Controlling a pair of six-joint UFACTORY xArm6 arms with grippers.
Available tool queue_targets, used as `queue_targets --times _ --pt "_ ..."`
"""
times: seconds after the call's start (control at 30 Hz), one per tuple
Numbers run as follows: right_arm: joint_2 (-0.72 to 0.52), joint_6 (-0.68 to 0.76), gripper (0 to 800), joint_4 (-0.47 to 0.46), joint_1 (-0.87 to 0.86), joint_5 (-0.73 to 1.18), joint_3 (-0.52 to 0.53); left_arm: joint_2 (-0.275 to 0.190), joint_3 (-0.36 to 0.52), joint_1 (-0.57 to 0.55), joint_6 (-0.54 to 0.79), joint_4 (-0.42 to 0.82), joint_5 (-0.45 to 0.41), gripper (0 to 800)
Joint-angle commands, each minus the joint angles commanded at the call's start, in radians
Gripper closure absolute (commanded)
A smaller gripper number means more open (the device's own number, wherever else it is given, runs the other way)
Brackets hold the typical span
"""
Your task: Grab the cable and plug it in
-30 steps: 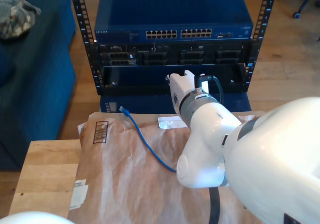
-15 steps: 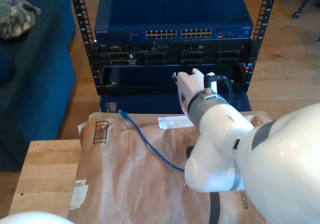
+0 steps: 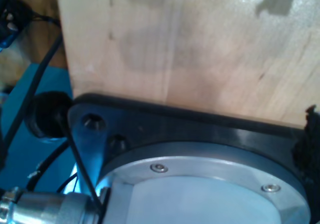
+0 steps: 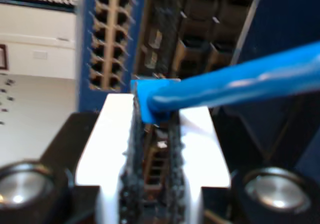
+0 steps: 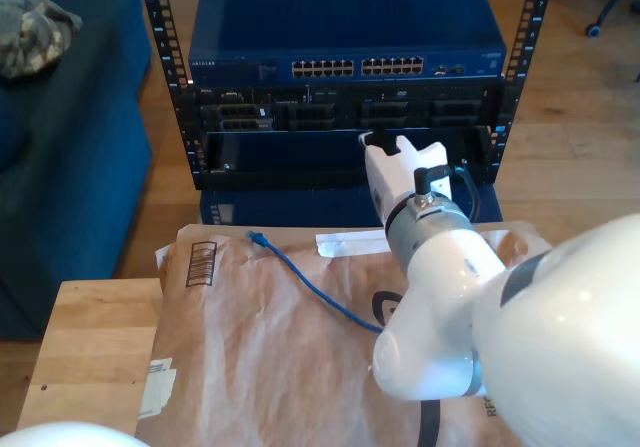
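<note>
pinching the cable (image 4: 235, 86) between closed jaws, my second gripper (image 4: 155, 129) faces the rack's (image 5: 345, 117) ports (image 4: 107, 38); my first gripper is open.

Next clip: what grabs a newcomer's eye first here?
The big white arm at the exterior view's lower right, reaching toward the blue network switch in the rack. My second claw is shut on the blue cable; its loose end trails across the brown paper.

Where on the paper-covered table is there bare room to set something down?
Bare brown paper lies between the barcode label and the blue cable. The bare wood strip at the exterior view's left is free too. The arm crowds the right.
</note>
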Motion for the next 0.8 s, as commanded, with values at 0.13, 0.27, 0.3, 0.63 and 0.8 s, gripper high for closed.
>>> queue_targets --times 0.13,0.27,0.3,0.63,0.8 --pt "0.000 0.037 800 0.000 -0.021 -0.034 0.011 0.000 0.000 0.000 0.000 0.000 0.000 0" --pt "0.028 0.040 800 -0.002 -0.021 -0.089 0.002 0.000 0.000 0.000 0.000 0.000 0.000 0" --pt "0.025 0.040 800 -0.002 -0.021 -0.091 0.002 0.000 0.000 0.000 0.000 0.000 0.000 0" --pt "0.077 0.066 800 0.005 -0.017 -0.238 -0.005 0.000 0.000 0.000 0.000 0.000 0.000 0" --pt "0.080 0.120 800 0.003 -0.015 -0.287 0.009 0.000 0.000 0.000 0.000 0.000 0.000 0"
